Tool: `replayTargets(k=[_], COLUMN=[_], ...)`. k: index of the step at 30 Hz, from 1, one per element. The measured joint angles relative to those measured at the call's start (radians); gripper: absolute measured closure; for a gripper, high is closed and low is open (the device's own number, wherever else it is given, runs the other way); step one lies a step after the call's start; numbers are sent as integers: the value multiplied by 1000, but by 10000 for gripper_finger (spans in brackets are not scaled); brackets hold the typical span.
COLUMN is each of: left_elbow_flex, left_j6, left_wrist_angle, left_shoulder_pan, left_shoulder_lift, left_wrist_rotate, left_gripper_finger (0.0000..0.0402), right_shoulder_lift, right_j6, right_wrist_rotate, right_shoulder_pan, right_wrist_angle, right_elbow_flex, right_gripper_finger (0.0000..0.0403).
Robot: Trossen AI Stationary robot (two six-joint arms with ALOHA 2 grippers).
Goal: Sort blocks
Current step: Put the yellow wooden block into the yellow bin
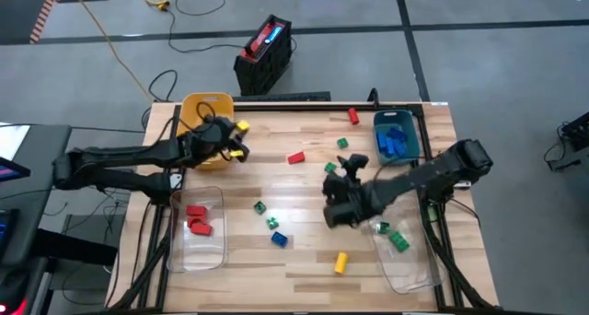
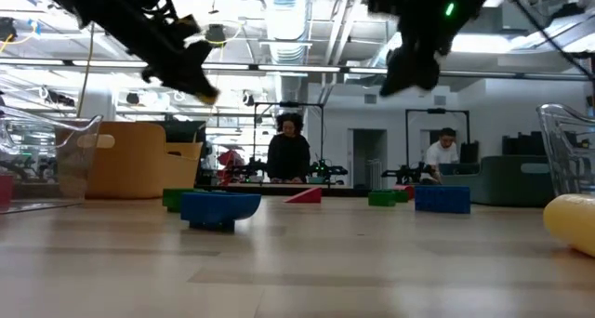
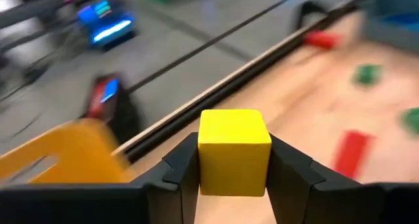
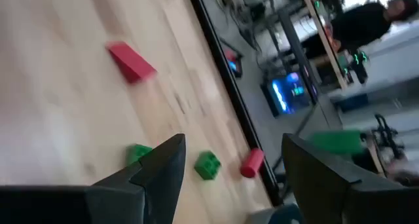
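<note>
My left gripper [image 1: 237,140] hangs over the table's far left part, beside the yellow bin [image 1: 207,112], shut on a yellow block [image 3: 234,152]. My right gripper [image 4: 229,178] hovers open over the table's middle right [image 1: 333,181], with nothing between its fingers, facing the far edge. Loose blocks lie on the wood: a red wedge [image 1: 295,157], a green one [image 1: 342,143], a red one [image 1: 353,118], three green ones [image 1: 260,206] [image 1: 273,222], a blue one [image 1: 279,239] and a yellow one [image 1: 340,262]. My left gripper pinches the yellow block by two opposite sides [image 3: 204,160] between its two fingers [image 3: 180,175]. The fingers come nearly level from the table's left. The block is lifted clear of the table, with its top and front face showing between the fingers.
A clear bin [image 1: 198,250] at the near left holds red blocks. A clear bin [image 1: 409,269] at the near right holds green blocks. A teal bin [image 1: 379,135] at the far right holds blue blocks. Two people show in the room beyond the table's far edge.
</note>
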Motion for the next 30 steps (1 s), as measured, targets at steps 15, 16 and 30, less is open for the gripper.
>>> replayTargets(k=[15, 16, 30], left_elbow_flex=[31, 31, 74], left_j6=[-279, -278, -75], left_wrist_angle=[-562, -572, -451], left_shoulder_pan=[182, 191, 227], left_shoulder_lift=[11, 17, 27], left_wrist_rotate=[-61, -41, 74], left_gripper_finger=[260, 248, 203], right_shoulder_lift=[-118, -135, -245], right_j6=[-77, -78, -71], right_wrist_rotate=[-27, -27, -26], right_shoulder_pan=[-38, -33, 27], right_wrist_angle=[67, 68, 107], right_elbow_flex=[-78, -78, -78], right_gripper_finger=[139, 139, 139])
